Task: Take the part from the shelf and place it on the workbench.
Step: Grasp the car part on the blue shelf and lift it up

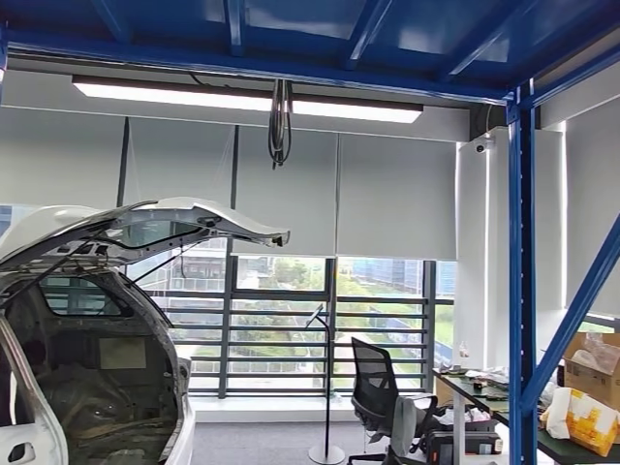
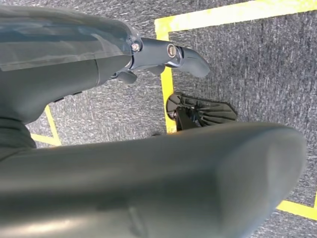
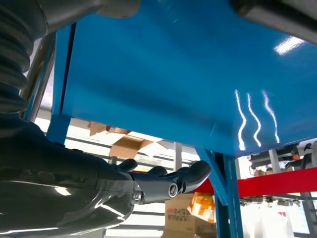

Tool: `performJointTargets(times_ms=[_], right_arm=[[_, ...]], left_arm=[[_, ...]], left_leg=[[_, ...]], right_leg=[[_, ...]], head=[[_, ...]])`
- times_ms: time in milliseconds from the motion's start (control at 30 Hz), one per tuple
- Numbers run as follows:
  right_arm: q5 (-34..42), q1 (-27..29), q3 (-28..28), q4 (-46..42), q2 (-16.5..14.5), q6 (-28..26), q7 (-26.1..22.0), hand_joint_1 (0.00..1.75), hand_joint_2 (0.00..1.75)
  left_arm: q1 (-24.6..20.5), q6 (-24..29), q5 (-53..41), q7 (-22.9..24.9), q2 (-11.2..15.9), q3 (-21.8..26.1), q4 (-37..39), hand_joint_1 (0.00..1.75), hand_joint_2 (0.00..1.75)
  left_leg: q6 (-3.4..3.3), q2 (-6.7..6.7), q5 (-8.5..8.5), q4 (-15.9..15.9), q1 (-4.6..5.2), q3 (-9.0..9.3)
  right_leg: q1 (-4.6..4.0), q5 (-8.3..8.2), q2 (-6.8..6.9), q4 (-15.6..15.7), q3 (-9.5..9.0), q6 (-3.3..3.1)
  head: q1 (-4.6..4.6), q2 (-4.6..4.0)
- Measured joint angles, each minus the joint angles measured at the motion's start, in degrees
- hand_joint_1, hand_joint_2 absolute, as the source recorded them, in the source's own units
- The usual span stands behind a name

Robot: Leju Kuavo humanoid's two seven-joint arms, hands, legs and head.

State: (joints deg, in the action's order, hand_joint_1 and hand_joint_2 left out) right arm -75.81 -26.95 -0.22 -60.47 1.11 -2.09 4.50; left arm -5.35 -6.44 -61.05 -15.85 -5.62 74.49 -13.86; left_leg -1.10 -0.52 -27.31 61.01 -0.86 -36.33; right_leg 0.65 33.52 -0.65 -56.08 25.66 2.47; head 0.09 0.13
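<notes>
The blue steel shelf frame (image 1: 522, 291) stands at the right of the head view, with a brown cardboard box (image 1: 596, 363) and a yellow-and-white packet (image 1: 588, 421) on a low shelf behind it. I cannot tell which item is the part. My left hand (image 2: 157, 53) hangs over grey carpet with its fingers stretched out, holding nothing. My right hand (image 3: 160, 183) reaches out flat under a blue shelf board (image 3: 168, 74), also holding nothing. Beyond its fingers are a cardboard box (image 3: 183, 215) and an orange-and-white packet (image 3: 201, 206).
A white car (image 1: 87, 339) with its tailgate raised stands at the left. A black office chair (image 1: 377, 383), a floor stand (image 1: 326, 387) and a cluttered dark table (image 1: 475, 392) stand before the windows. Yellow tape lines (image 2: 166, 89) mark the carpet. A red beam (image 3: 276, 181) crosses behind the shelf.
</notes>
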Motion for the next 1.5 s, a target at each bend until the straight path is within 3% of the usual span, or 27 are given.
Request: performJointTargets(times_ms=[433,900,1500], right_arm=[[-0.04,-3.28,6.31,3.4,-1.4,-0.58,1.36,0.0,1.75],[-0.5,-4.66,8.2,4.96,-1.99,-0.63,1.65,0.0,1.75],[0.05,-14.88,9.9,23.86,-6.94,-1.83,1.38,0.0,1.75]], left_arm=[[-0.12,-0.16,-0.09,-0.37,0.0,0.0,0.0,0.0,0.0],[-0.12,-0.28,-0.2,-0.54,0.0,-0.06,0.0,0.0,0.0],[-0.33,-0.23,-0.65,-0.36,-0.11,-0.61,0.33,0.0,0.0]], left_leg=[[0.0,0.0,0.0,0.0,0.0,0.0],[0.0,0.01,0.0,0.0,0.0,0.01],[0.01,0.02,0.01,0.0,-0.02,0.01]], right_leg=[[0.0,0.0,-0.01,-0.01,0.0,0.0],[0.0,0.0,-0.02,-0.01,0.0,0.0],[0.0,0.0,-0.03,-0.04,0.01,0.0]], head=[[0.0,0.0],[0.0,0.0],[0.0,0.0]])
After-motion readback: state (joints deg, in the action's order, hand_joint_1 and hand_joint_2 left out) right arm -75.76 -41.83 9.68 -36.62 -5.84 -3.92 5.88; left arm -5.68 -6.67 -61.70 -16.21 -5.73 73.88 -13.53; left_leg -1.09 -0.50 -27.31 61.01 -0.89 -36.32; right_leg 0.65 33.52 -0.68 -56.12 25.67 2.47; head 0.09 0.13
